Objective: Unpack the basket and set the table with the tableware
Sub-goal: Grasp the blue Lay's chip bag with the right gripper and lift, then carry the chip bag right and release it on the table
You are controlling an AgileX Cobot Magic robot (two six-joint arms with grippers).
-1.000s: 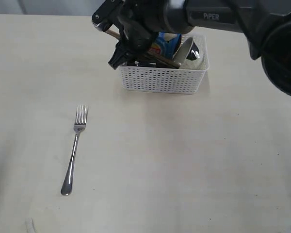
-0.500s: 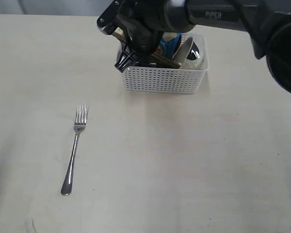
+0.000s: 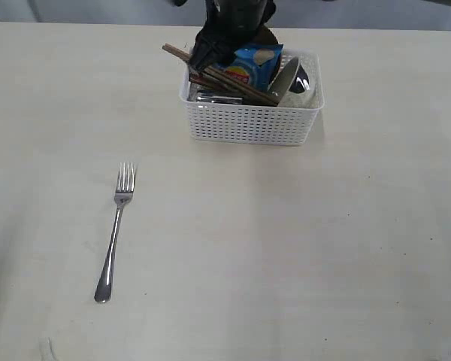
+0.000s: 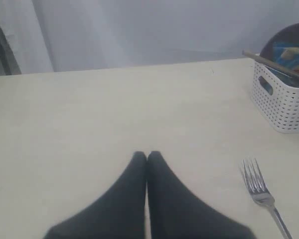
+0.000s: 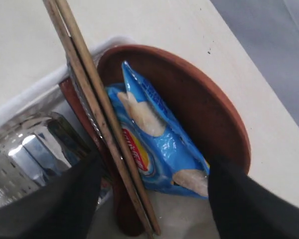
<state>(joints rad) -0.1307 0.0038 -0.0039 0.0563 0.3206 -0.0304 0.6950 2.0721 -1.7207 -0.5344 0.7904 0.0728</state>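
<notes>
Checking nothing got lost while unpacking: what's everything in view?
fork: one, steel, flat on the table
basket: one, white, far side of table
chopsticks: one pair, wooden, slanting out of basket
chip packet: one, blue, in basket
plate: one, brown, on edge in basket
spoon: one, reddish-brown, beneath chopsticks
cup: one, steel, basket's right end, exterior view
left gripper: one, black, shut, near fork
right gripper: one, black, open above basket

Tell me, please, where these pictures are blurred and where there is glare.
Exterior view: sharp overall; the basket casts only a soft shadow, and the steel cup shows a small glint. Left wrist view: the left gripper near the lens looks soft, the fork clearer. Right wrist view: the right gripper is a dark blur, with glare on a steel piece.
</notes>
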